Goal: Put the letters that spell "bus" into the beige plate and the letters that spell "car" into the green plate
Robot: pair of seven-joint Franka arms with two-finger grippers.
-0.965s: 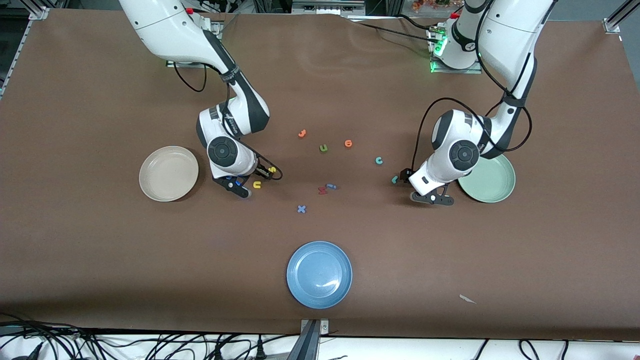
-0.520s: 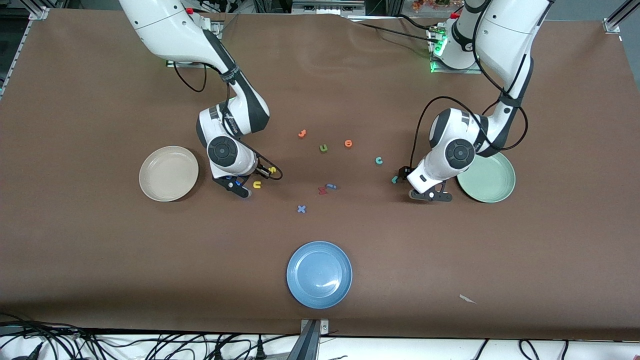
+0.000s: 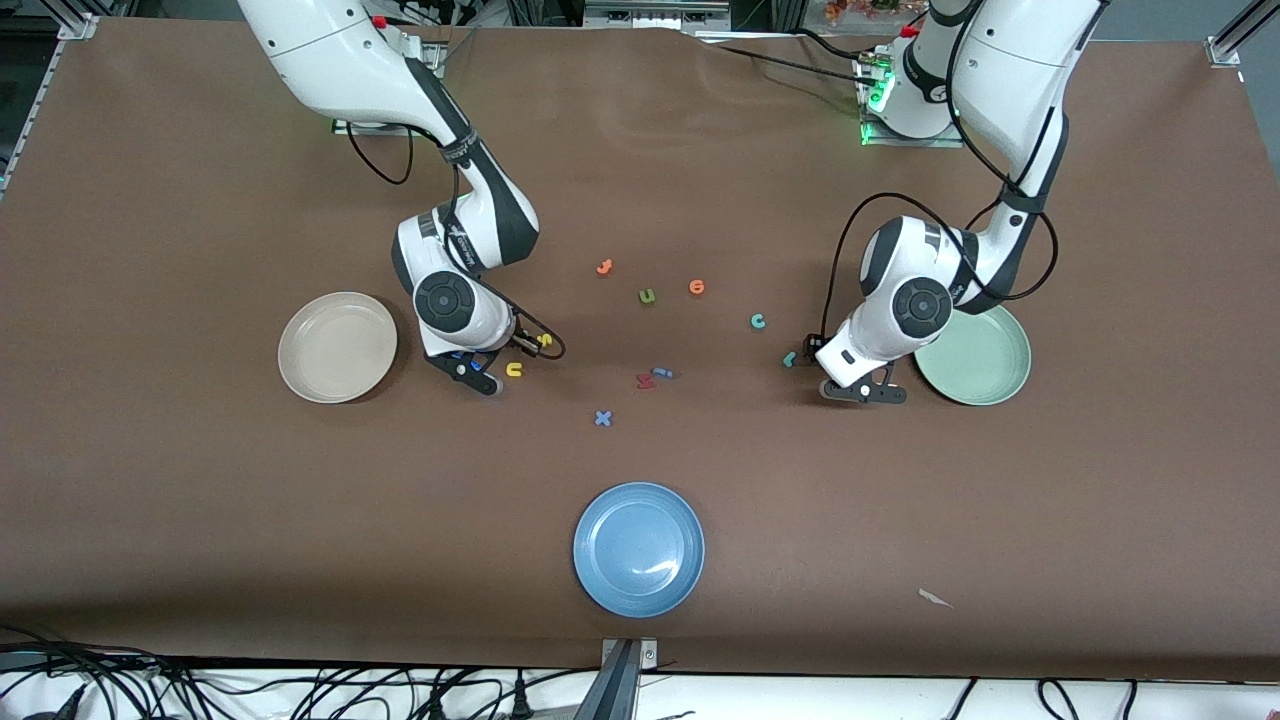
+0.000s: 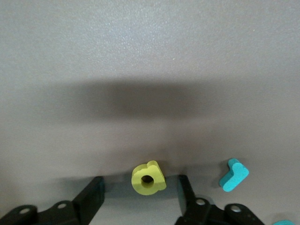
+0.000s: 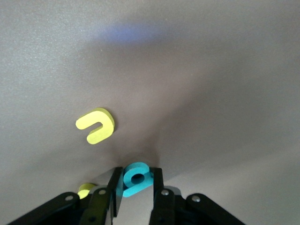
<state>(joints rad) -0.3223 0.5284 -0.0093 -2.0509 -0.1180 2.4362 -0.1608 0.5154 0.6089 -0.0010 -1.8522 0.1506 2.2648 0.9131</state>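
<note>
My right gripper [image 5: 136,176] is shut on the teal b [image 5: 136,179], low at the table beside the beige plate [image 3: 338,347]. In the front view the right gripper [image 3: 475,375] hides the b. The yellow u [image 3: 514,370] and yellow s [image 3: 545,340] lie right by it. My left gripper [image 4: 140,187] stands open, its fingers on either side of the yellow a [image 4: 148,177] without touching it. It is down at the table [image 3: 862,393] next to the green plate [image 3: 985,360]. The teal r [image 4: 234,175] lies close by, and the teal c [image 3: 758,321] a little farther from the camera.
A blue plate [image 3: 639,549] sits near the table's front edge. Mid-table lie two orange letters [image 3: 604,267], [image 3: 697,287], an olive u [image 3: 647,296], a red letter [image 3: 645,380], a small blue one [image 3: 663,373] and a blue x [image 3: 603,418]. The left arm overhangs the green plate's rim.
The right gripper has closed on the teal b. The left gripper has shifted slightly at the table, its fingers narrowing around the yellow a.
</note>
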